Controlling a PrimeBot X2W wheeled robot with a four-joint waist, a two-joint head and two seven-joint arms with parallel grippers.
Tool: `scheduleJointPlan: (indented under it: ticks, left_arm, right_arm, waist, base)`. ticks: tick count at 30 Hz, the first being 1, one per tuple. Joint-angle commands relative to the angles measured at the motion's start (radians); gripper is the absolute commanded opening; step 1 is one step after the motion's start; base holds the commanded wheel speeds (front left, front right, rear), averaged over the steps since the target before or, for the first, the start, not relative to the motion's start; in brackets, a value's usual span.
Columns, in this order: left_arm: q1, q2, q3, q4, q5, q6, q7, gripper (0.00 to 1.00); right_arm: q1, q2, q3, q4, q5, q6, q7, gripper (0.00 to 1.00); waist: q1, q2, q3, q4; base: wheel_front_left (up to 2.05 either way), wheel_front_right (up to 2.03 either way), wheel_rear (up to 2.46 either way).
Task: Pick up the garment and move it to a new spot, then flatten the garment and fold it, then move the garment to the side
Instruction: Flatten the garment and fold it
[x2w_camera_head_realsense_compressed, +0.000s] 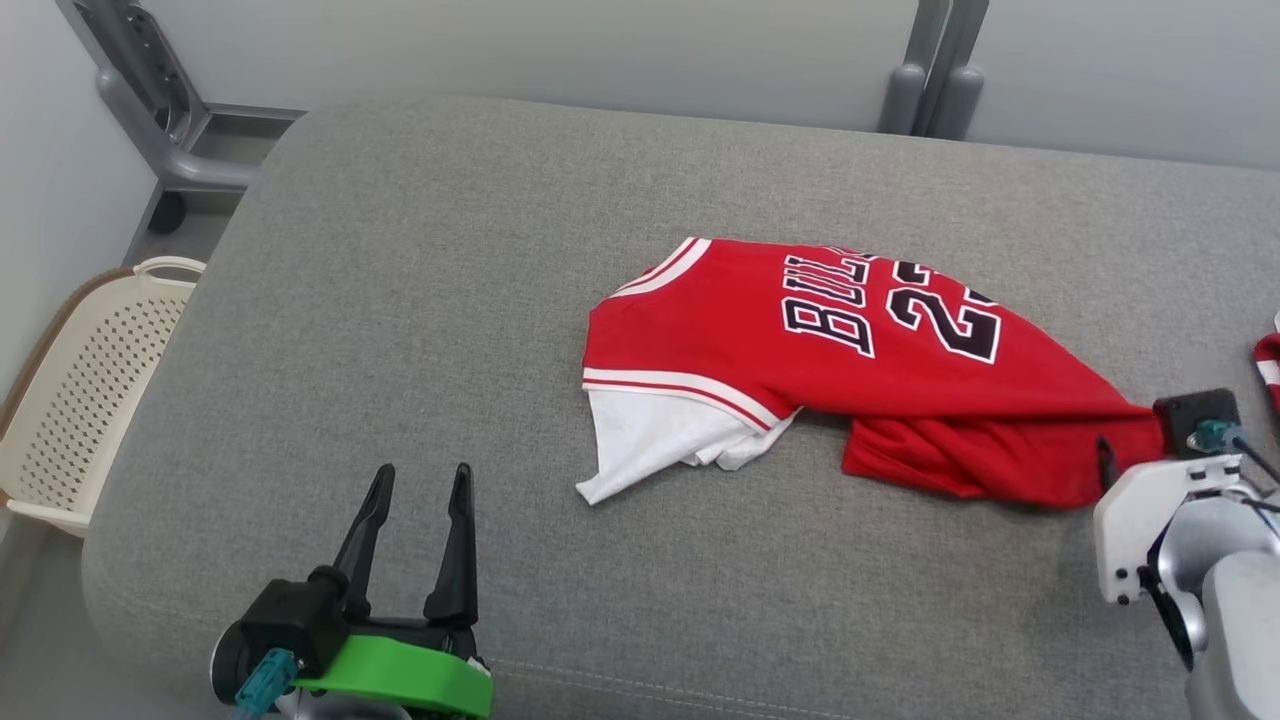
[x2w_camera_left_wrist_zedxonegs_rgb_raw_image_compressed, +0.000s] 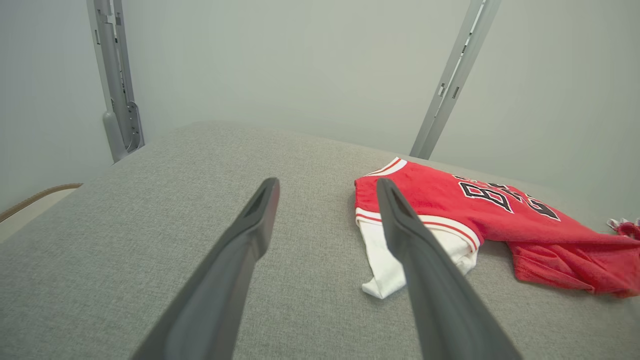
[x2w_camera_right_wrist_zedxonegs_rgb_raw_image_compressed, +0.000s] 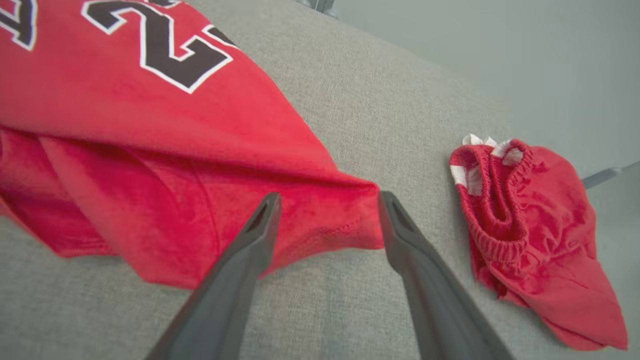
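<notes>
Jaws of the right gripper (x2w_camera_right_wrist_zedxonegs_rgb_raw_image_compressed: 329, 197) are spread wide and angled low over the surface (x2w_camera_head_realsense_compressed: 400, 300) near its right edge. Nothing is gripped, though a hem corner of the red jersey (x2w_camera_head_realsense_compressed: 880, 350) is seen lying between the two fingers. The jersey is laid crumpled right of the surface's middle, with white fabric turned out toward the near edge. The left gripper (x2w_camera_head_realsense_compressed: 423, 472) is held above the near left corner, jaws fully parted and empty, fingers pointed toward the far edge. A second red garment (x2w_camera_right_wrist_zedxonegs_rgb_raw_image_compressed: 535, 210) is bunched at the right edge, near the right gripper. A cream basket (x2w_camera_head_realsense_compressed: 90, 380) is set off the left edge.
</notes>
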Motion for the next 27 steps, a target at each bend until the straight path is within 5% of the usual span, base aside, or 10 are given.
scheduleJointPlan:
  ticks: [1,11,27]
  left_arm:
    - [0.006,0.0,-0.001,0.002,0.004,-0.003,-0.003,1.0]
    - [0.017,0.0,-0.005,-0.003,0.002,0.0,-0.003,1.0]
    - [-0.01,0.0,-0.01,-0.011,0.003,0.0,-0.003,1.0]
  right_arm:
    - [0.024,-0.001,0.016,0.007,0.027,-0.002,0.02,1.0]
    - [0.128,0.03,0.101,-0.015,0.138,-0.002,0.082,1.0]
    - [0.068,0.086,0.03,0.033,0.01,-0.002,-0.025,1.0]
  waist:
    - [0.0,-0.0001,-0.005,0.004]
    - [0.0,-0.0001,-0.005,0.006]
    - [0.0,-0.0001,0.033,0.004]
  base:
    - [0.0,0.0,0.0]
    - [0.0,0.0,0.0]
    - [0.0,0.0,0.0]
